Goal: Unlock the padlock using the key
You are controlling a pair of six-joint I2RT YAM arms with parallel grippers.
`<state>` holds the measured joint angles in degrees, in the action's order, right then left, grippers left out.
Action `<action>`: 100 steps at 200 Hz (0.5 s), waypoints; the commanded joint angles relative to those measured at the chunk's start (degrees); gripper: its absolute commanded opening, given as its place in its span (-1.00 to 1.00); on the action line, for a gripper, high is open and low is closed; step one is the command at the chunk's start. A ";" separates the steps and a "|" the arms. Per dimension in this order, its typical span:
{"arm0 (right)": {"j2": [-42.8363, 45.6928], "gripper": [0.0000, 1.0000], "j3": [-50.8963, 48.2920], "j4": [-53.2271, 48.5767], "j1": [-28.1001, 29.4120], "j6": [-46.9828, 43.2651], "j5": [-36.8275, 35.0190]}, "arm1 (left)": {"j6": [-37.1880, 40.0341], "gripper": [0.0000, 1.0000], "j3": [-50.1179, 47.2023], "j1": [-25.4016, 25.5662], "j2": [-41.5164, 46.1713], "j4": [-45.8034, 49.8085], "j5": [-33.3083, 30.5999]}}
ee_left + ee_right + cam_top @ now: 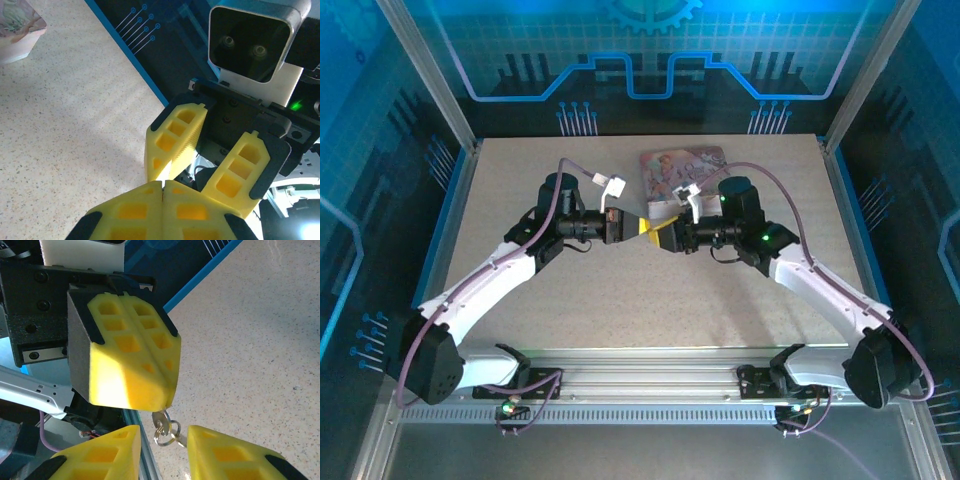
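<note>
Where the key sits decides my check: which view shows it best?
The right wrist view: the key hangs with its ring from the shut left gripper, between the open fingers of the right gripper. From the top external camera it is too small to tell; the left wrist view gives at most a glint.

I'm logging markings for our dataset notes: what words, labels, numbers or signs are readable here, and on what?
No text reads anywhere.
Pink tin: illustrated lid, any lettering too blurred.
Back panel: a gear sign and circuit lines, no words.
Key in the left gripper: no stamp legible.
</note>
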<state>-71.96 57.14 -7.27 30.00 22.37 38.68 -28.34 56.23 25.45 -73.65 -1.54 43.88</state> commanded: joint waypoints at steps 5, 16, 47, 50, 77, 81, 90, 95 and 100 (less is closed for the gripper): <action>-1.03 -0.40 2.14 -0.29 0.99 -1.02 1.96 | 0.53 -1.00 1.01 0.38 1.22 -0.11 2.09; -1.24 -0.41 2.22 -0.20 1.17 -1.12 2.04 | 0.24 -1.00 0.84 0.36 1.23 -0.62 2.46; -2.12 -0.65 2.32 0.90 1.20 -0.55 4.06 | 0.03 -1.00 0.40 0.39 1.20 -1.60 3.39; -2.27 -0.69 2.40 1.07 1.20 -0.41 4.44 | 0.04 -1.00 0.38 0.37 1.20 -1.62 3.41; -3.13 -1.00 2.39 2.31 1.15 0.01 7.49 | -0.10 -1.00 -0.10 0.38 1.23 -2.10 3.59; -3.15 -1.00 2.33 2.34 1.20 0.06 7.58 | -0.13 -1.00 -0.22 0.38 1.20 -2.29 3.64; -3.11 -1.00 2.10 2.60 1.20 0.20 7.64 | -0.22 -1.00 -0.33 0.39 1.22 -2.45 3.71; -3.08 -1.00 1.97 2.81 1.12 0.28 7.73 | -0.23 -1.00 -0.45 0.34 1.23 -2.60 3.76; -2.98 -1.00 1.81 2.94 1.07 0.22 7.92 | -0.23 -1.00 -0.50 0.37 1.29 -2.63 3.76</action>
<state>-74.46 57.98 -6.37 30.28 22.68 42.48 -28.38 56.10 25.21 -73.63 -1.91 45.32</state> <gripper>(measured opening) 0.044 0.044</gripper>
